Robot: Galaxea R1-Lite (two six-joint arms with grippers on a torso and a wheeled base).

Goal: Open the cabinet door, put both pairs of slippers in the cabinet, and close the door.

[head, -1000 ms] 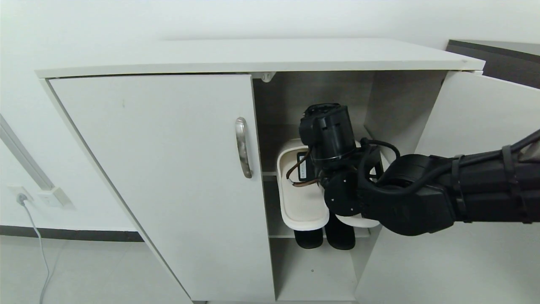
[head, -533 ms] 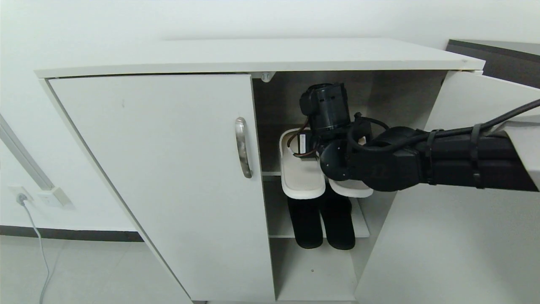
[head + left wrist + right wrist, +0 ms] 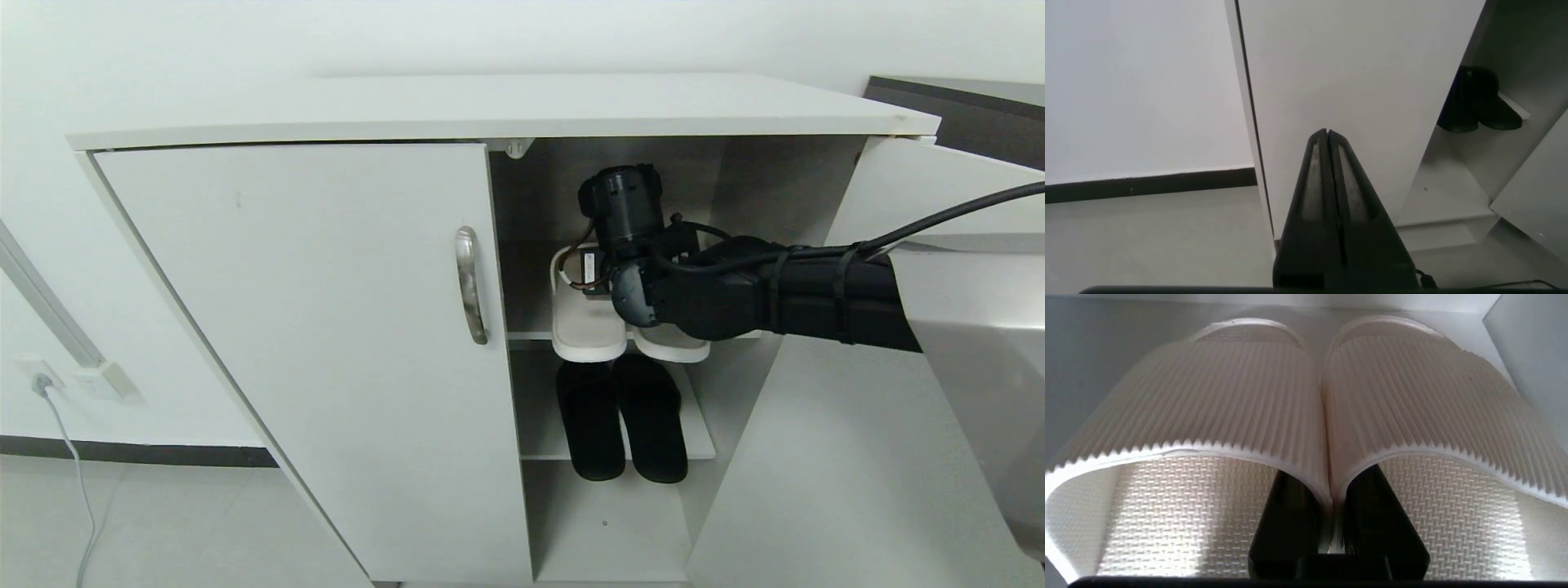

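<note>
1. White ribbed foam slippers (image 3: 589, 333): your right pincer (image 3: 1329, 518) pinches the pair together, heels seemingly overhanging the white cabinet's upper shelf (image 3: 526, 336), above the black rubber slippers (image 3: 620, 416).
2. Risk: if you release here, they may tip off the shelf edge.
3. Left pincer (image 3: 1327, 188): closed, empty.

Our right arm (image 3: 784, 302) extends in from three o'clock, our right gripper (image 3: 1329, 510) clamped on the white slippers (image 3: 1249, 400); our left gripper (image 3: 1327, 139) sits closed.
</note>
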